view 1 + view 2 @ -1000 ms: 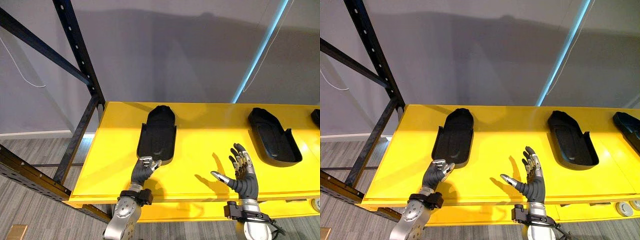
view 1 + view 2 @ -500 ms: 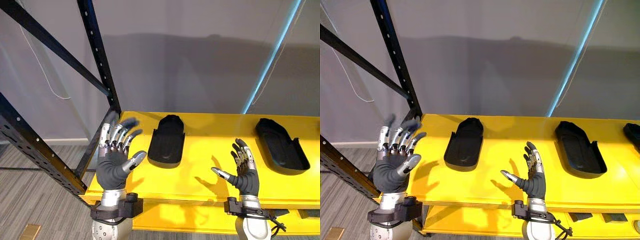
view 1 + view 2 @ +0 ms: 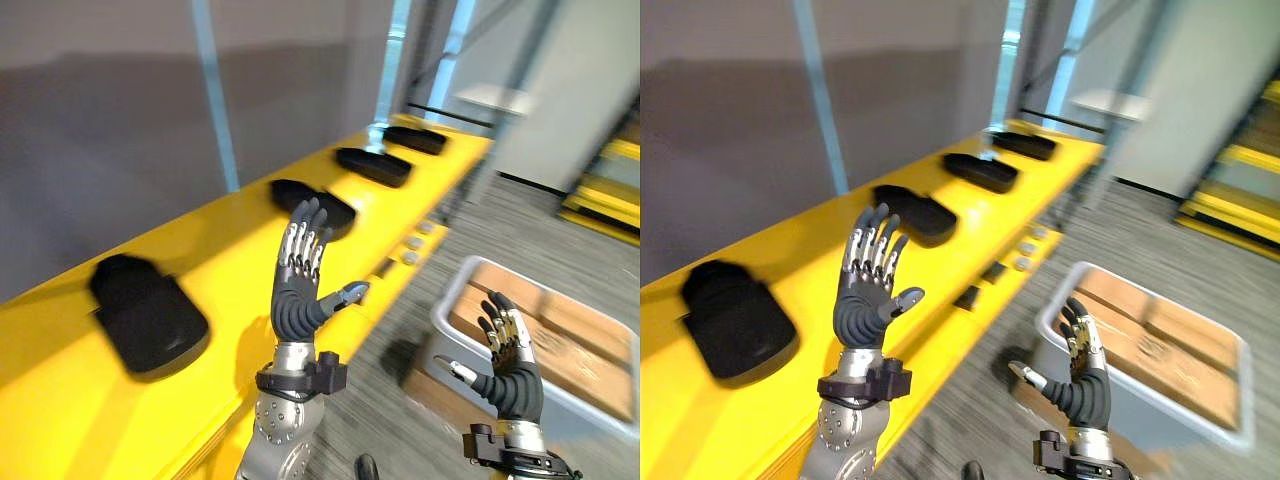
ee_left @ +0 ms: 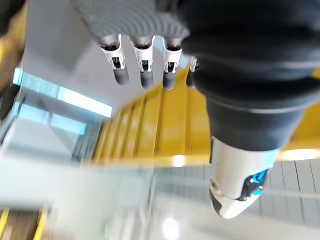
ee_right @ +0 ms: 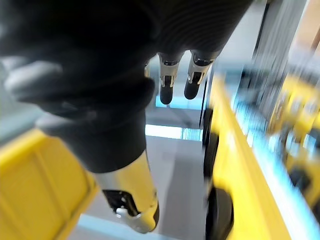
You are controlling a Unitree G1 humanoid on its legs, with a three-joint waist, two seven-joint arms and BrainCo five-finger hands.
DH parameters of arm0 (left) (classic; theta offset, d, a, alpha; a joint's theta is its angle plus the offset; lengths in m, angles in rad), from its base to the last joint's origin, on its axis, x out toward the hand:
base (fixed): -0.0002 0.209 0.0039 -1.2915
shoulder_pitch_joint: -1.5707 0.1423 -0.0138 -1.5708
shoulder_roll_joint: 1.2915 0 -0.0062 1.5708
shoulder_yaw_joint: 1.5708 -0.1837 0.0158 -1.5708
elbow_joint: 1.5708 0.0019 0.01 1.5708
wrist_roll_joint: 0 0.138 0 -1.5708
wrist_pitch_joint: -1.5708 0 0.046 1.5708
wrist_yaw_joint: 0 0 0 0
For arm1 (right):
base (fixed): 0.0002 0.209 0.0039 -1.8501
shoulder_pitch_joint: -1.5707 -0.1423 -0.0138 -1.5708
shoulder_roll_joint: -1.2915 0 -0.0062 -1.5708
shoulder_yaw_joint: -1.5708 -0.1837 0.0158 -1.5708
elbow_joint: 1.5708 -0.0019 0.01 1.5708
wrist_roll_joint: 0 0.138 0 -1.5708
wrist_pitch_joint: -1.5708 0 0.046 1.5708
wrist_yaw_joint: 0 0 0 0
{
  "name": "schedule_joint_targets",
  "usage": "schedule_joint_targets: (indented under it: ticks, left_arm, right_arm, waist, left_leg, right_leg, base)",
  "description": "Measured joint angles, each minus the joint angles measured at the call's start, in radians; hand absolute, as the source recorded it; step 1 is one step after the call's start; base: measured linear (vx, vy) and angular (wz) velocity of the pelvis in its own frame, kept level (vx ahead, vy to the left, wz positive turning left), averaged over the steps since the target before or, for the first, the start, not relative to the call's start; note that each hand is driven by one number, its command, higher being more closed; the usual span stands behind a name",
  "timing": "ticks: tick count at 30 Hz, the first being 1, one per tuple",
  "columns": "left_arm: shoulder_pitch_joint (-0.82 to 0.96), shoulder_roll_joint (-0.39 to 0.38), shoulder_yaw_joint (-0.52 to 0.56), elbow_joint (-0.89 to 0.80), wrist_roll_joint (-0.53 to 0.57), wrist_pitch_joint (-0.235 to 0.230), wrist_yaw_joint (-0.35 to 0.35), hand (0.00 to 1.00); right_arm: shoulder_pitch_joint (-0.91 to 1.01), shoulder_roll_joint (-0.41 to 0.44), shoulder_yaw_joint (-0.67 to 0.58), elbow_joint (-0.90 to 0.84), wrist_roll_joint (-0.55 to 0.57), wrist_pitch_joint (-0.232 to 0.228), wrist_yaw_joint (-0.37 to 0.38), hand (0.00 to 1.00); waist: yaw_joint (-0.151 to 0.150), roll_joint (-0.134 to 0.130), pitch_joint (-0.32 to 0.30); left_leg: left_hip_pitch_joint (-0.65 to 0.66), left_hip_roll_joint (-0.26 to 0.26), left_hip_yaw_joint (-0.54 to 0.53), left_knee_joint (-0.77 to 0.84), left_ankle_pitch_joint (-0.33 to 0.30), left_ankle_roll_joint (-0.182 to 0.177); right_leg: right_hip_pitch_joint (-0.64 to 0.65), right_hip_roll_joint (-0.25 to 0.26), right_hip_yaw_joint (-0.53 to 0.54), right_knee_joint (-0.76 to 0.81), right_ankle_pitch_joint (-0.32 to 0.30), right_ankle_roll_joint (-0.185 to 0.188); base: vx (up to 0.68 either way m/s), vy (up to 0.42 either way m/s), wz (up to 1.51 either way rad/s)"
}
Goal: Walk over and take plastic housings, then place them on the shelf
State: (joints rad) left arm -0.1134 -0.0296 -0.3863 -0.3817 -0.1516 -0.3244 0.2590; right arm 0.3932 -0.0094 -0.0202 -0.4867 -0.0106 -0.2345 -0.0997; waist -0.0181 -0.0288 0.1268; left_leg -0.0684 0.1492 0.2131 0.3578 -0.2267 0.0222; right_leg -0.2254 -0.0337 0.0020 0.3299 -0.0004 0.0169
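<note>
Change: the whole picture has shifted since half a second ago, so the camera has swung to the robot's right. The housings have not moved.
Shelf: the yellow shelf (image 3: 60, 400) now runs diagonally away from the robot.
Left robot hand: one second ago it rested on the near edge of a housing. The left robot hand (image 3: 298, 300) is now raised in front of the shelf, back toward the camera, fingers (image 4: 142, 62) straight and spread, holding nothing.
Right robot hand: the right robot hand (image 3: 512, 375) is lower, above the bin, fingers (image 5: 167, 87) apart and relaxed, empty as before.
Task things: all visible housings lie on the shelf, none in either robot hand.
Meaning: judged, one placement is finished and the robot is turning away to fetch the next part.
Housings, count: four, in a row and well apart: nearest housing (image 3: 148, 318), second housing (image 3: 918, 215) partly behind the left fingers, third housing (image 3: 373, 166), fourth housing (image 3: 415, 139).
Bin, count: one grey bin (image 3: 452, 295) on the floor beside the shelf. It holds flat brown contents, and whether it holds housings cannot be told.
Small parts: several small parts (image 3: 408, 257) sit on the lower ledge of the shelf, too blurred to count.
Robot hands, count: two, both free.
</note>
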Motion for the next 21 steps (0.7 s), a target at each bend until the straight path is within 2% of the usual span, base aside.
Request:
schedule_joint_targets:
  ticks: [2,4,5,6,8,11,13,14,16,17,18,21]
  left_arm:
    - [-0.014,0.001,0.043,0.016,-0.002,0.002,-0.002,0.00]
    - [-0.010,0.016,0.086,0.019,-0.008,0.008,-0.005,0.00]
    - [-0.012,0.021,0.089,0.019,-0.014,0.009,-0.005,0.00]
    - [-0.008,0.028,0.089,0.019,-0.023,0.018,-0.006,0.00]
    - [-0.008,0.027,0.089,0.018,-0.023,0.027,-0.012,0.00]
    - [-0.005,0.022,0.090,0.046,-0.022,0.039,-0.032,0.00]
    - [-0.006,0.010,0.109,0.170,-0.022,0.044,-0.043,0.00]
    - [-0.013,0.008,0.133,0.307,-0.022,0.048,-0.048,0.00]
    - [-0.019,0.013,0.169,0.546,-0.008,0.091,-0.053,0.00]
    - [-0.030,0.024,0.177,0.692,0.008,0.124,-0.060,0.00]
    - [-0.041,0.045,0.180,0.922,0.041,0.178,-0.083,0.00]
    - [-0.037,0.054,0.261,1.258,0.090,0.238,-0.101,0.00]
  right_arm:
    - [-0.051,0.007,-0.031,0.081,-0.005,0.001,-0.005,0.00]
    - [-0.095,0.008,-0.047,0.156,-0.019,0.002,-0.007,0.00]
    - [-0.103,0.008,-0.049,0.170,-0.027,0.005,-0.008,0.00]
    - [-0.122,0.004,-0.053,0.195,-0.037,0.014,-0.008,0.00]
    - [-0.127,0.006,-0.055,0.206,-0.037,0.026,-0.008,0.00]
    - [-0.129,0.004,-0.058,0.221,-0.036,0.028,-0.010,0.00]
    - [-0.128,-0.014,-0.059,0.298,-0.034,0.031,-0.009,0.00]
    - [-0.139,-0.019,-0.070,0.403,-0.033,0.030,-0.008,0.00]
    - [-0.203,-0.030,-0.107,0.638,0.012,0.046,-0.002,0.00]
    - [-0.242,-0.033,-0.136,0.776,0.035,0.067,-0.002,0.00]
    - [-0.294,-0.034,-0.182,0.978,0.045,0.112,-0.004,0.00]
    - [-0.332,-0.029,-0.242,1.231,0.031,0.164,-0.004,0.00]
  waist:
    - [-0.006,-0.004,-0.003]
    - [-0.004,-0.017,-0.015]
    - [-0.002,-0.021,-0.018]
    - [0.013,-0.023,-0.024]
    - [0.033,-0.023,-0.043]
    - [0.029,-0.028,-0.063]
    - [0.029,-0.015,-0.084]
    - [0.028,-0.017,-0.104]
    - [0.030,-0.018,-0.106]
    - [0.029,-0.018,-0.105]
    - [0.026,-0.017,-0.102]
    - [0.020,-0.028,-0.074]
  left_leg:
    - [0.002,0.028,0.071,-0.013,0.013,-0.012]
    - [-0.014,0.028,0.122,-0.037,0.028,-0.028]
    - [-0.021,0.020,0.121,-0.046,0.031,-0.045]
    - [-0.020,-0.006,0.111,-0.093,0.060,-0.062]
    - [-0.006,-0.023,0.107,-0.168,0.113,-0.077]
    - [0.010,-0.023,0.103,-0.235,0.173,-0.103]
    - [0.022,-0.010,0.072,-0.279,0.200,-0.108]
    - [0.032,-0.005,0.056,-0.306,0.221,-0.114]
    - [0.054,-0.002,0.054,-0.352,0.253,-0.130]
    - [0.059,-0.004,0.051,-0.368,0.264,-0.132]
    - [0.066,-0.011,0.049,-0.390,0.279,-0.133]
    - [0.090,-0.020,0.049,-0.412,0.288,-0.130]
  right_leg:
    - [0.067,-0.052,-0.048,0.087,-0.051,0.009]
    - [0.169,-0.142,-0.105,0.073,-0.068,0.020]
    - [0.187,-0.146,-0.104,0.020,-0.073,0.028]
    - [0.196,-0.146,-0.132,-0.047,-0.081,0.040]
    - [0.218,-0.135,-0.153,-0.160,-0.085,0.047]
    - [0.276,-0.108,-0.158,-0.310,-0.080,0.053]
    - [0.282,-0.086,-0.172,-0.309,-0.078,0.054]
    - [0.281,-0.074,-0.179,-0.309,-0.078,0.054]
    - [0.285,-0.064,-0.181,-0.309,-0.078,0.054]
    - [0.284,-0.064,-0.183,-0.309,-0.078,0.054]
    - [0.284,-0.066,-0.187,-0.309,-0.078,0.054]
    - [0.299,-0.075,-0.193,-0.309,-0.079,0.056]
  base:
    - [-0.11,-0.019,-1.34]
    - [-0.15,-0.183,-0.96]
    - [-0.19,-0.235,-0.71]
    - [-0.19,-0.239,-0.62]
    - [-0.12,-0.219,-0.63]
    - [-0.04,-0.219,-0.14]
    - [-0.02,-0.141,0.14]
    - [0.01,-0.088,0.15]
    - [0.01,-0.055,0.08]
    - [-0.02,-0.008,0.09]
    - [-0.02,0.001,0.09]
    - [0.00,0.005,0.02]
